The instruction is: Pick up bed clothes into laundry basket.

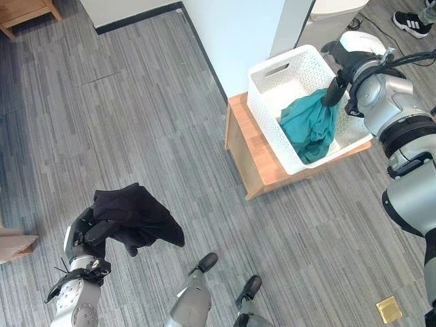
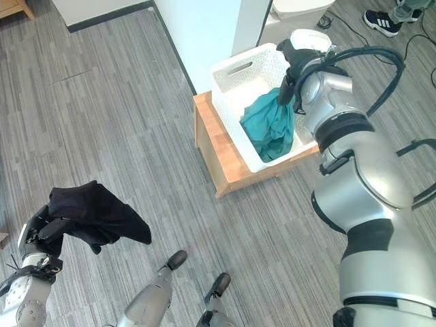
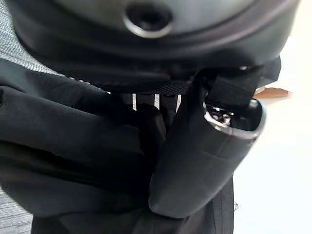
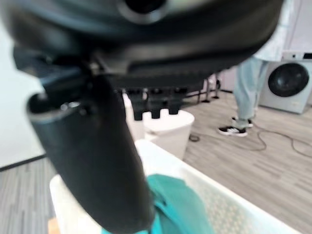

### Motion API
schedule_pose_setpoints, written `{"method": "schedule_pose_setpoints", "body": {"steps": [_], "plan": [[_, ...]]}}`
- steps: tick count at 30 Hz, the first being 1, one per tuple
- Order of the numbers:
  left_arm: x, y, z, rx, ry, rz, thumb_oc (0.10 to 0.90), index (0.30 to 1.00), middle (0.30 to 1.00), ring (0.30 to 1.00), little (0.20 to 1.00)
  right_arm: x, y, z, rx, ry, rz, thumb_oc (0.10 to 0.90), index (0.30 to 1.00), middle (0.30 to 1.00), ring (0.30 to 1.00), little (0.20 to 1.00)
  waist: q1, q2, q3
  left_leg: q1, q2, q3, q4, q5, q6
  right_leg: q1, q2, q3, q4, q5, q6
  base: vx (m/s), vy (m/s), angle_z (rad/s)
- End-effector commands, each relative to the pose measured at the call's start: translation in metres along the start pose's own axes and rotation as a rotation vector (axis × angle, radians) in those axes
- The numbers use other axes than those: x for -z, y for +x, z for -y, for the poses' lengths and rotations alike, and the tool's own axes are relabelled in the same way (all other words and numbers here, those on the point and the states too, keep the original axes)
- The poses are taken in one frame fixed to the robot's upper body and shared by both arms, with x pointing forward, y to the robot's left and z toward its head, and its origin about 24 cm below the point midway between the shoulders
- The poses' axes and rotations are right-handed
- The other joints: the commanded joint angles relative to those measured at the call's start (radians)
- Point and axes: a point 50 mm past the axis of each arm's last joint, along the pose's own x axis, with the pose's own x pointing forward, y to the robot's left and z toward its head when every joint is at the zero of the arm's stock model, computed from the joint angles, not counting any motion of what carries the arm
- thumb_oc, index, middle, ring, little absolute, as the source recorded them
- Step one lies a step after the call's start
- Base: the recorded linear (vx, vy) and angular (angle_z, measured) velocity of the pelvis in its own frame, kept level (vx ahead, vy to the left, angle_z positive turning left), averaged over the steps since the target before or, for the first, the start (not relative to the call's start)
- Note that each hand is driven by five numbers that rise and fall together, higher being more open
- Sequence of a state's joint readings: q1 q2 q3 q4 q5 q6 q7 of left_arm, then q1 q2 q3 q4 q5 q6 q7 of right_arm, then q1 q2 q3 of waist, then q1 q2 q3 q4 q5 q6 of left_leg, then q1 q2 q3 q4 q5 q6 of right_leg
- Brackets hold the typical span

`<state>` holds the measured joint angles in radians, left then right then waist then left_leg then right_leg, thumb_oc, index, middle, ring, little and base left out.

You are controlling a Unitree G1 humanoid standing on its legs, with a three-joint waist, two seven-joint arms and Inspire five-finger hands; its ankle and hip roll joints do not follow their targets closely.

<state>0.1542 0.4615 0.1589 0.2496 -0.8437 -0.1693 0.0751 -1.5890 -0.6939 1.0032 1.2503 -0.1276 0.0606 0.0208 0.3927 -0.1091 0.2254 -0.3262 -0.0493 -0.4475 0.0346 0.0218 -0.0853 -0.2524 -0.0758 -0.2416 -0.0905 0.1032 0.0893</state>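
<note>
A black garment (image 1: 139,214) hangs bunched from my left hand (image 1: 85,231) at the lower left, above the grey floor; in the left wrist view the thumb (image 3: 204,161) presses into the black cloth (image 3: 63,146). A white perforated laundry basket (image 1: 266,112) stands on a low wooden stand (image 1: 255,160) at the upper right. A teal garment (image 1: 310,126) lies in the basket and rises in a peak to my right hand (image 1: 337,85), which is opening at its top over the basket's far side. The right wrist view has the thumb against the teal cloth (image 4: 180,204).
A white wall corner (image 1: 238,34) stands just behind the basket. A person's legs and dark shoes (image 1: 411,24) are at the far right, near a washing machine (image 4: 287,80). Wooden furniture (image 1: 24,10) sits at the top left. A brass floor plate (image 1: 390,308) lies at the lower right.
</note>
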Motion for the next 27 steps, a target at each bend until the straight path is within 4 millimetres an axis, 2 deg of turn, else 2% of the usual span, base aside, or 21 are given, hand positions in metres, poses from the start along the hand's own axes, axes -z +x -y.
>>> {"method": "schedule_pose_setpoints", "body": {"steps": [1,2,6,12,15,17,18,19,21,22,24,26,27], "plan": [[-0.071,0.010,0.004,0.086,0.074,0.272,0.400,0.300,0.300,0.300,0.300,-0.007,-0.018,0.123,0.341,-0.035,-0.002,0.800,0.900,0.900,0.900,0.900,-0.012,-0.005,-0.027,0.059,-0.023,0.041,-0.120,0.086,0.011,0.092,0.011,0.024,0.003,-0.081,0.039,0.03,0.028,0.02],[-0.074,0.011,0.005,0.091,0.085,0.279,0.400,0.300,0.300,0.300,0.300,0.000,-0.022,0.133,0.366,-0.027,-0.018,0.800,0.900,0.900,0.900,0.900,-0.020,-0.008,-0.035,0.070,-0.024,0.046,-0.120,0.082,0.011,0.103,0.008,0.023,0.003,-0.082,0.042,0.00,0.000,0.00],[-0.078,0.014,0.007,0.099,0.095,0.287,0.400,0.300,0.300,0.300,0.300,0.009,-0.029,0.147,0.395,-0.020,-0.027,0.800,0.900,0.900,0.900,0.900,-0.038,-0.014,-0.056,0.092,-0.023,0.057,-0.121,0.074,0.014,0.119,0.001,0.027,0.003,-0.080,0.046,0.01,0.024,0.03],[-0.081,0.016,0.009,0.113,0.097,0.294,0.400,0.300,0.300,0.300,0.300,0.017,-0.034,0.157,0.395,-0.020,-0.039,0.800,0.900,0.900,0.900,0.900,-0.057,-0.021,-0.072,0.116,-0.022,0.079,-0.121,0.065,0.019,0.138,-0.006,0.036,0.003,-0.079,0.049,0.00,0.024,-0.13],[-0.102,0.018,0.005,0.103,0.130,0.368,0.400,0.300,0.300,0.300,0.300,-0.009,-0.034,0.152,0.386,0.021,0.128,0.800,0.900,0.900,0.900,0.900,-0.078,-0.023,-0.084,0.143,-0.019,0.107,-0.122,0.057,0.025,0.156,-0.009,0.055,0.003,-0.071,0.053,0.00,0.052,-0.17],[-0.134,0.020,0.004,0.092,0.216,0.470,0.400,0.300,0.300,0.300,0.300,-0.027,-0.041,0.144,0.366,0.088,0.283,0.800,0.900,0.900,0.900,0.900,-0.107,-0.015,-0.093,0.169,-0.017,0.131,-0.121,0.047,0.031,0.173,-0.010,0.075,0.003,-0.067,0.056,0.02,0.075,-0.29],[-0.136,0.020,0.004,0.092,0.222,0.470,0.400,0.300,0.300,0.300,0.300,-0.025,-0.041,0.142,0.364,0.094,0.280,0.800,0.900,0.900,0.900,0.900,-0.104,-0.020,-0.093,0.172,-0.017,0.133,-0.121,0.046,0.032,0.175,-0.010,0.077,0.003,-0.068,0.056,0.02,0.110,-0.29],[-0.172,0.019,0.008,0.095,0.345,0.575,0.400,0.300,0.300,0.300,0.300,-0.035,-0.050,0.128,0.319,0.152,0.419,0.800,0.900,0.900,0.900,0.900,-0.133,0.002,-0.097,0.199,-0.014,0.155,-0.118,0.027,0.039,0.196,-0.013,0.093,0.003,-0.067,0.059,0.01,0.131,-0.34],[-0.213,0.018,0.015,0.093,0.511,0.676,0.400,0.300,0.300,0.300,0.300,-0.022,-0.063,0.097,0.220,0.226,0.501,0.800,0.900,0.900,0.900,0.900,-0.172,0.020,-0.101,0.226,-0.012,0.190,-0.118,0.021,0.054,0.202,-0.023,0.115,0.026,-0.055,0.069,-0.02,0.168,-0.35],[-0.229,0.017,0.015,0.085,0.584,0.703,0.400,0.300,0.300,0.300,0.300,-0.018,-0.068,0.083,0.171,0.269,0.536,0.800,0.900,0.900,0.900,0.900,-0.186,0.037,-0.099,0.240,-0.008,0.207,-0.117,0.014,0.059,0.192,-0.028,0.123,0.071,-0.066,0.073,-0.04,0.142,-0.38],[-0.270,0.011,0.011,0.018,0.733,0.775,0.400,0.300,0.300,0.300,0.300,0.005,-0.078,0.040,0.040,0.435,0.539,0.800,0.900,0.900,0.900,0.900,-0.215,0.071,-0.084,0.280,0.008,0.251,-0.114,0.002,0.072,0.149,-0.030,0.140,0.203,-0.087,0.092,-0.07,0.131,-0.58],[-0.301,0.002,0.010,-0.028,0.786,0.833,0.400,0.300,0.300,0.300,0.300,0.018,-0.088,0.013,-0.040,0.538,0.538,0.800,0.900,0.900,0.900,0.900,-0.239,0.097,-0.072,0.307,0.033,0.295,-0.113,-0.005,0.068,0.119,-0.023,0.118,0.270,-0.093,0.111,-0.07,0.068,-0.78],[-0.319,-0.004,0.007,-0.066,0.798,0.864,0.400,0.300,0.300,0.300,0.300,0.032,-0.092,-0.005,-0.073,0.613,0.495,0.800,0.900,0.900,0.900,0.900,-0.252,0.103,-0.069,0.321,0.045,0.325,-0.113,-0.011,0.065,0.108,-0.008,0.101,0.271,-0.095,0.113,-0.03,-0.033,-1.02]]}}
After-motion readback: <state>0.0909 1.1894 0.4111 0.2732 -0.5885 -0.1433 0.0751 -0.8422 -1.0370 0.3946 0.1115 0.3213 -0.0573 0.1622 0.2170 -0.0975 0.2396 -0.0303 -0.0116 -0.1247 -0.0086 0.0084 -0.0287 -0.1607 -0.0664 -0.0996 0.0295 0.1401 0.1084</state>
